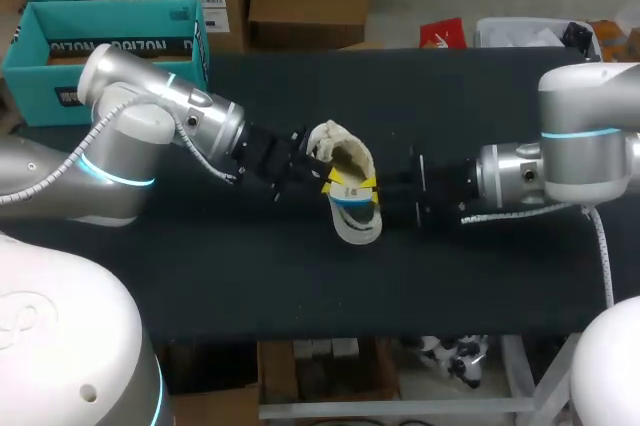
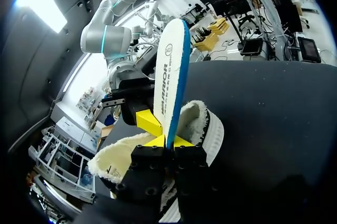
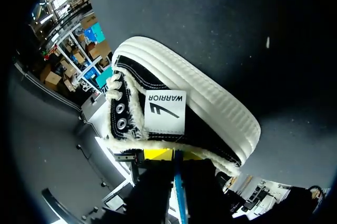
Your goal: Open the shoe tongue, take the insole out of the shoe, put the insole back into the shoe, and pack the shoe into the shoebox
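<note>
Left pincer (image 2: 169, 141) is clamped on the insole (image 2: 169, 71), which stands edge-on over the mouth of the shoe (image 2: 118, 158), mid-surface (image 1: 250, 276). I'd hold it in line with the opening and move slowly. Only the right wrist view shows the shoe's outer side. My right pincer (image 3: 176, 158) grips the insole too.

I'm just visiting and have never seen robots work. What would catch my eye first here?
A white, blue-edged insole stands upright out of a fleece-lined shoe in the middle of the black table, pinched between the yellow fingers of the left gripper. The right arm meets the shoe from the other side, and a teal shoebox sits by the table's far left corner.
</note>
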Robot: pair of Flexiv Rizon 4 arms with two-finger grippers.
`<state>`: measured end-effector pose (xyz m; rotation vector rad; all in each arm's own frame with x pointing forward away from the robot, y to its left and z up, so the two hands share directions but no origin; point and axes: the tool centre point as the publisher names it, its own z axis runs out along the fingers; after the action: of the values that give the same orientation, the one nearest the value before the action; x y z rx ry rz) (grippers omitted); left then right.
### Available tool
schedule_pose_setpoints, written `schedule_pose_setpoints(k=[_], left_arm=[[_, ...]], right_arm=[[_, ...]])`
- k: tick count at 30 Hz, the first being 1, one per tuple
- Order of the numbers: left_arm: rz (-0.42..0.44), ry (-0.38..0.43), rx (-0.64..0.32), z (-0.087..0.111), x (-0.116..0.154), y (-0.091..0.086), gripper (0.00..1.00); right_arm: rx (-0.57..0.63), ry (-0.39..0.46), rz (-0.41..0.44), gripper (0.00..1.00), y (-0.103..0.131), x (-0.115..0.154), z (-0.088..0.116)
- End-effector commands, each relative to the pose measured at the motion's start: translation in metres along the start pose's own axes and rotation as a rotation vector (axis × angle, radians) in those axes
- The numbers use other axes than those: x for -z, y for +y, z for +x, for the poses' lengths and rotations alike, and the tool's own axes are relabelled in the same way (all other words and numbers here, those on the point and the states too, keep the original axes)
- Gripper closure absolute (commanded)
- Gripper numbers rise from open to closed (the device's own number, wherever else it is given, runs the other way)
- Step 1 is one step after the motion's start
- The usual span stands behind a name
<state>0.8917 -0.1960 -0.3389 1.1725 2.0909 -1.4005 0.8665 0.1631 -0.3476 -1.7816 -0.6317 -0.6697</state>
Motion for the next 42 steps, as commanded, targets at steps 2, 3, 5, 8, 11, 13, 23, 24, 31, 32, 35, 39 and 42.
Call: schedule_pose_setpoints(k=[2, 3, 5, 8, 11, 13, 23, 24, 31, 32, 35, 39, 42], left_arm=[[0.015, -0.015, -0.02, 0.004, 0.003, -0.011, 0.75], [0.018, -0.016, -0.025, 0.005, 0.004, -0.014, 0.76], [0.027, -0.019, -0.035, 0.005, 0.006, -0.019, 0.75], [0.034, -0.022, -0.049, 0.006, 0.008, -0.024, 0.78], [0.039, -0.029, -0.059, 0.006, 0.009, -0.03, 0.91], [0.039, -0.028, -0.067, 0.007, 0.009, -0.033, 1.0], [0.018, -0.021, -0.072, 0.006, 0.005, -0.031, 1.0], [0.017, -0.021, -0.072, 0.006, 0.005, -0.031, 1.0], [0.015, -0.023, -0.07, 0.007, 0.004, -0.03, 1.0], [0.014, -0.022, -0.07, 0.007, 0.003, -0.03, 1.0], [0.013, -0.022, -0.07, 0.007, 0.001, -0.03, 1.0], [0.011, -0.019, -0.069, 0.007, 0.001, -0.03, 1.0], [0.004, -0.021, -0.069, 0.007, 0.0, -0.027, 1.0]], right_arm=[[0.002, 0.006, -0.002, 1.0, 0.0, -0.001, -0.001], [0.002, 0.007, -0.002, 1.0, 0.0, -0.001, -0.001], [0.002, 0.008, -0.003, 1.0, 0.0, -0.001, -0.001], [0.002, 0.01, -0.004, 1.0, 0.0, -0.001, -0.001], [0.001, 0.009, -0.005, 1.0, 0.0, 0.0, -0.002], [0.0, 0.009, -0.005, 1.0, 0.0, 0.0, -0.002], [0.008, 0.0, -0.051, 0.45, -0.02, 0.009, -0.004], [0.013, -0.001, -0.065, 0.5, -0.024, 0.011, -0.004], [0.038, -0.016, -0.113, 0.87, -0.047, 0.012, -0.005], [0.043, -0.015, -0.118, 0.91, -0.048, 0.014, -0.005], [0.046, -0.017, -0.115, 1.0, -0.045, 0.014, -0.006], [0.047, -0.019, -0.099, 1.0, -0.039, 0.01, -0.007], [0.056, -0.022, -0.094, 1.0, -0.034, 0.006, -0.006]])
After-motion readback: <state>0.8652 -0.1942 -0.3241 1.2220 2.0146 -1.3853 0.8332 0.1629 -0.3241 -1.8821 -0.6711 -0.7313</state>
